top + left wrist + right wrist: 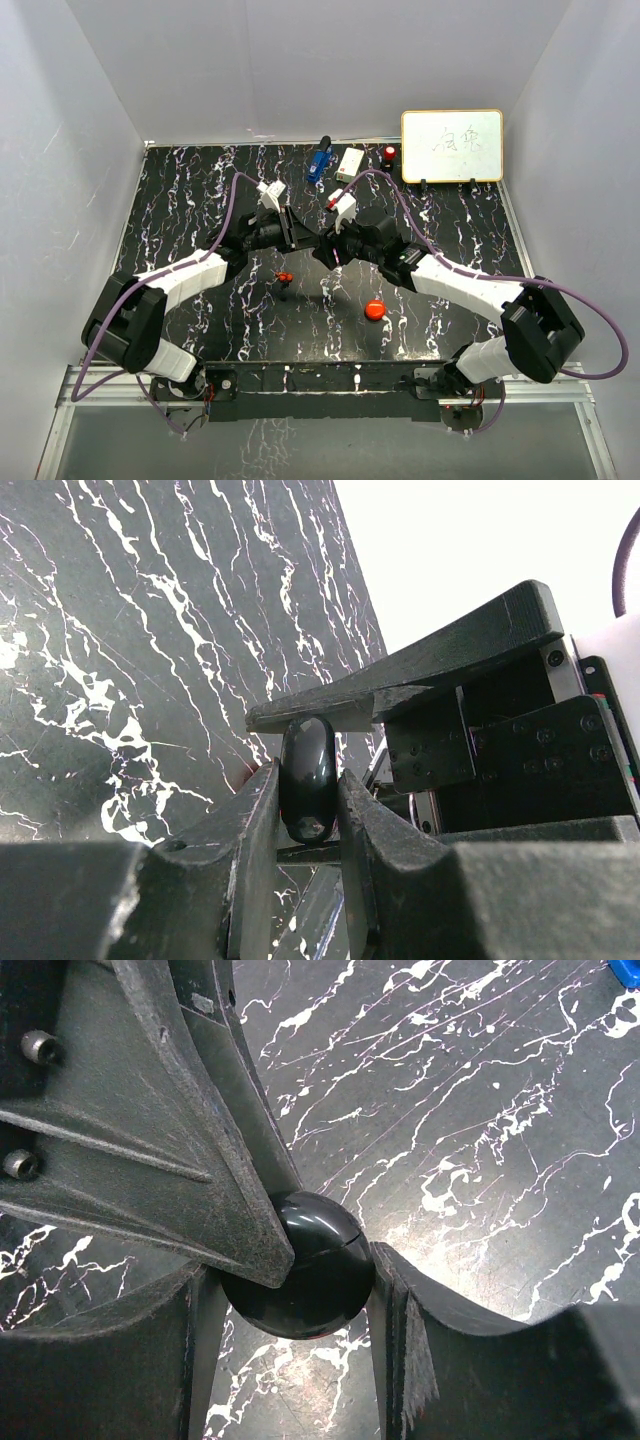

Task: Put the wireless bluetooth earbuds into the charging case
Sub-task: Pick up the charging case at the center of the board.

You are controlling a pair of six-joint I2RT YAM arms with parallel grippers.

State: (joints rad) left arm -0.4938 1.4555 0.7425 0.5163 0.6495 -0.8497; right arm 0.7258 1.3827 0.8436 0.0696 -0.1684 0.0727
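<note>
A glossy black round charging case (308, 765) with a seam around it hangs edge-on above the table, and my left gripper (308, 785) is shut on it. From the other side my right gripper (293, 1282) has a finger against each side of the same case (315, 1260). In the top view both grippers meet mid-table, left (303, 238) and right (328, 246), hiding the case. A tiny red-and-black earbud (285, 276) lies on the marble just below them, with a darker small piece (284, 291) beside it.
A red round puck (375, 310) lies near the front, right of centre. At the back stand a blue object (319, 160), a white box (350, 163), a small red item (389, 153) and a whiteboard (452, 145). White walls enclose the table.
</note>
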